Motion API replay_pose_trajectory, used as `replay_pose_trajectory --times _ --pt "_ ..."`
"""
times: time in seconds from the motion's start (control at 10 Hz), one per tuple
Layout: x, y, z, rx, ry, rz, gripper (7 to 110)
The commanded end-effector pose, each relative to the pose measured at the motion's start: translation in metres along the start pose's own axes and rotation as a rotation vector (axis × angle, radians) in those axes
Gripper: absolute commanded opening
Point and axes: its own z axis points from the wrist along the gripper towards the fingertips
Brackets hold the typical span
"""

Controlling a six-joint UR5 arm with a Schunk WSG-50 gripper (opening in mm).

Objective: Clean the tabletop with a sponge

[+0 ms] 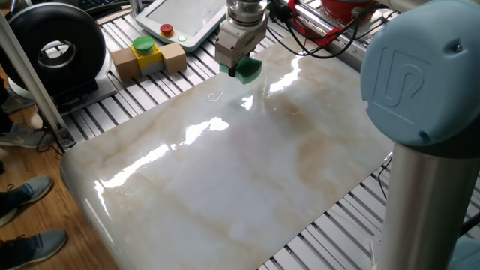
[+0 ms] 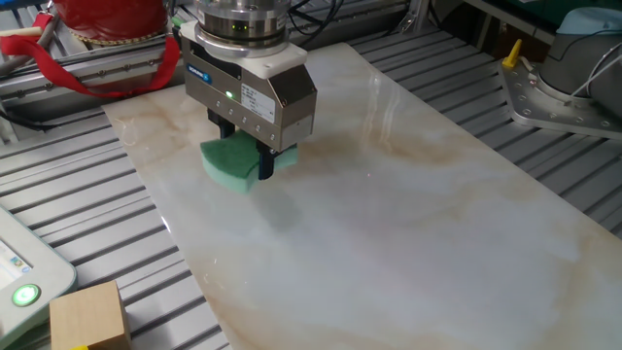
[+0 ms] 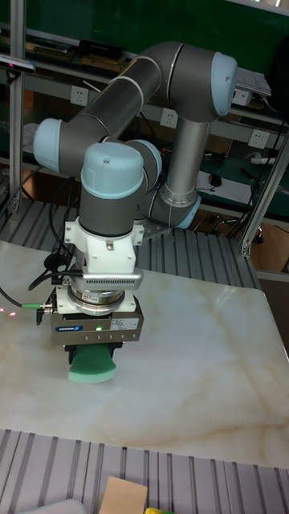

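Observation:
The marble tabletop (image 1: 225,172) (image 2: 408,214) (image 3: 185,361) fills most of each view. A green sponge (image 1: 248,70) (image 2: 231,163) (image 3: 91,365) is held clear of the slab's surface near its far edge, not touching it. My gripper (image 1: 241,67) (image 2: 245,156) (image 3: 94,353) points straight down and is shut on the sponge, whose wavy edge sticks out below and to the side of the dark fingers (image 2: 266,161). One fingertip shows plainly in front of the sponge.
A cardboard box with a yellow-and-green button (image 1: 147,52) and a white pendant tablet (image 1: 180,19) lie on the ribbed aluminium frame (image 1: 112,105). A black round device (image 1: 52,45) stands at the left. Red object and cables (image 2: 97,29) sit beyond the slab. A wooden block (image 2: 89,313) lies on the frame.

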Motion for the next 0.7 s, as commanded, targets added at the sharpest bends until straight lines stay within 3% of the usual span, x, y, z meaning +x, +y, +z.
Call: replay_pose_trajectory --times 0.0,0.1,0.6 --pt "0.0031 -0.0083 -0.0003 0.024 0.008 -0.005 7" --pt "0.0022 -0.0006 0.0016 -0.006 0.018 0.003 7" --pt "0.0018 -0.0104 0.0062 0.012 0.007 -0.010 7"
